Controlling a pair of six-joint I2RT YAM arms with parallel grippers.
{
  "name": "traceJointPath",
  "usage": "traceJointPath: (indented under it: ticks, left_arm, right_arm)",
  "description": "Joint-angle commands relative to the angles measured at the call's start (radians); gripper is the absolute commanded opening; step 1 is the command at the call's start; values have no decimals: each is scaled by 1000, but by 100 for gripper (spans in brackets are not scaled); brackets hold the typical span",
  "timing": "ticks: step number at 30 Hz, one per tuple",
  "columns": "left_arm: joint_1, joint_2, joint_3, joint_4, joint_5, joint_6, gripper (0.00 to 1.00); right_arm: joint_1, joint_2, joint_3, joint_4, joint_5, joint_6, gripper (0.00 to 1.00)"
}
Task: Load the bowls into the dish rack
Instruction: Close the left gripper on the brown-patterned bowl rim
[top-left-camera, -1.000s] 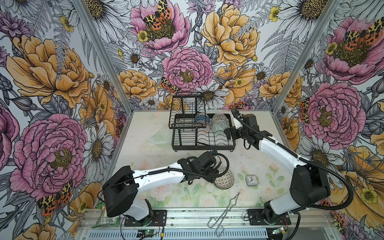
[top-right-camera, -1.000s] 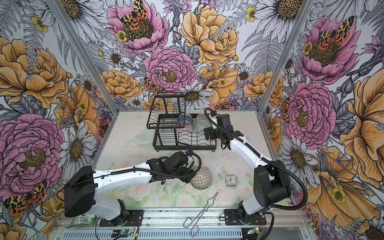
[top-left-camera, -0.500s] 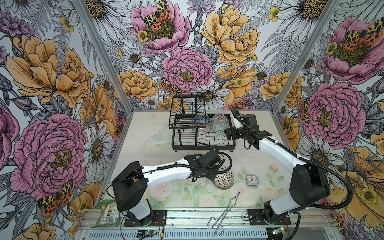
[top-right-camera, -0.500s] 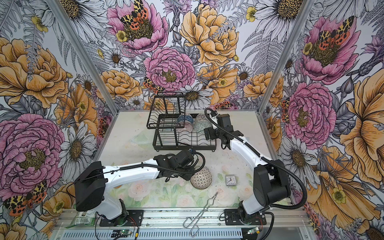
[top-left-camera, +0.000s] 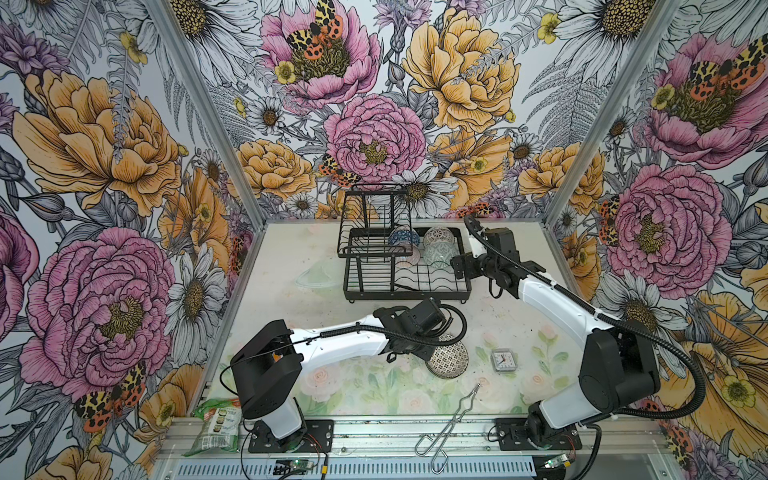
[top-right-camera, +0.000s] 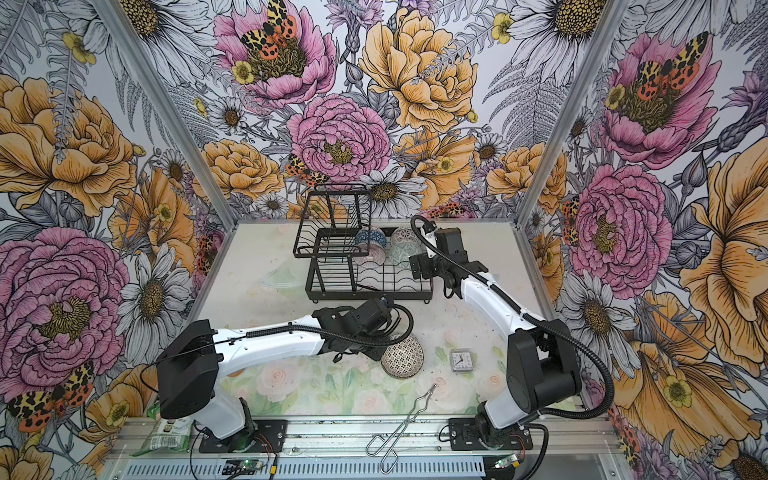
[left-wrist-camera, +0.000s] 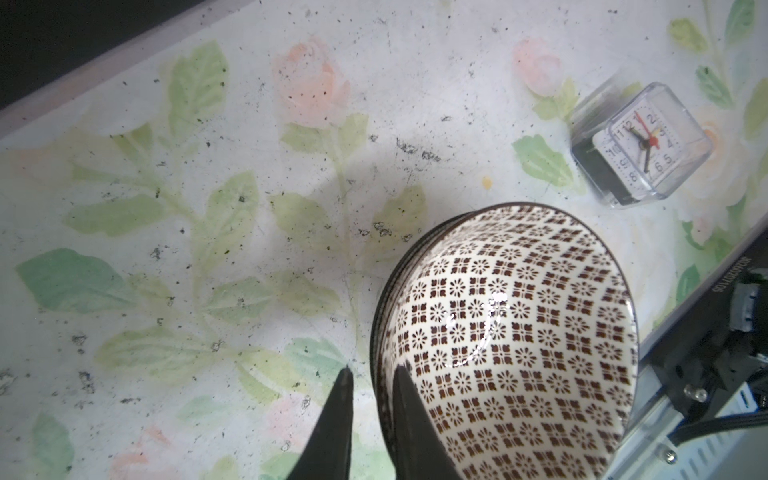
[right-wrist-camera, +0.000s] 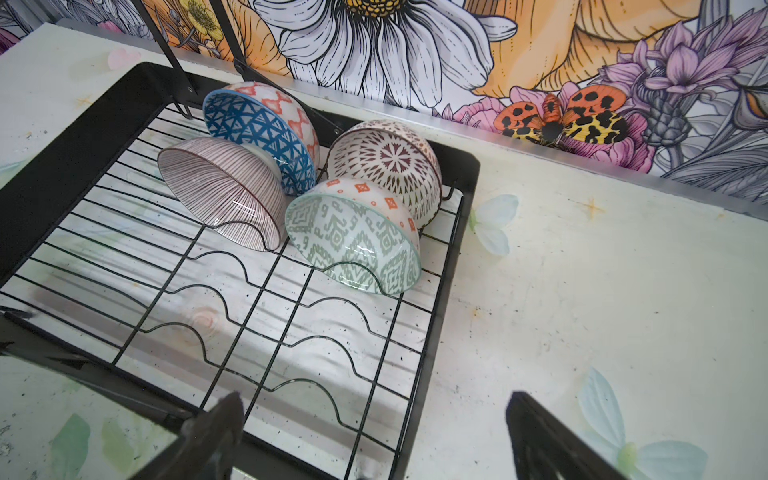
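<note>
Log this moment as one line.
left gripper astride mosaic bowl rim, grip unconfirmed | right gripper open, empty, at dish rack edge | four bowls racked

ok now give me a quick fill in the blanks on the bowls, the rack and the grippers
1. The dish rack holds ____ bowls.
2. The left gripper straddles the rim of the mosaic bowl, which sits on the ____.
3. Near that bowl is a small ____.
4. The right gripper is ____, holding nothing.

Missing words: four; table; clock; open.
</note>
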Motion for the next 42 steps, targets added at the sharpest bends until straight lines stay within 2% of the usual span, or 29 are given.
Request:
traceJointPath:
  ticks: [1, 13, 16, 21, 26, 42]
  left_arm:
    - [-5, 14, 32, -15, 24, -11, 20]
    - [-6, 12, 56, -41, 21, -9, 0]
    - [-6, 9, 65, -58, 7, -6, 0]
    - [-24, 13, 123, -144, -79, 15, 0]
    - [-39, 29, 160, -169, -66, 29, 10]
    - [-33, 82, 161, -167, -38, 39, 29]
  right_arm:
    - [-7, 15, -11, 0, -6, 5, 100]
    - [-15, 18, -17, 3, -8, 3, 99]
    - [-17, 18, -18, 2, -12, 2, 100]
    - [-20, 15, -19, 2, -15, 3, 100]
    - [-22, 17, -21, 2, -22, 3, 99]
    - [-27, 13, -18, 1, -33, 0, 99]
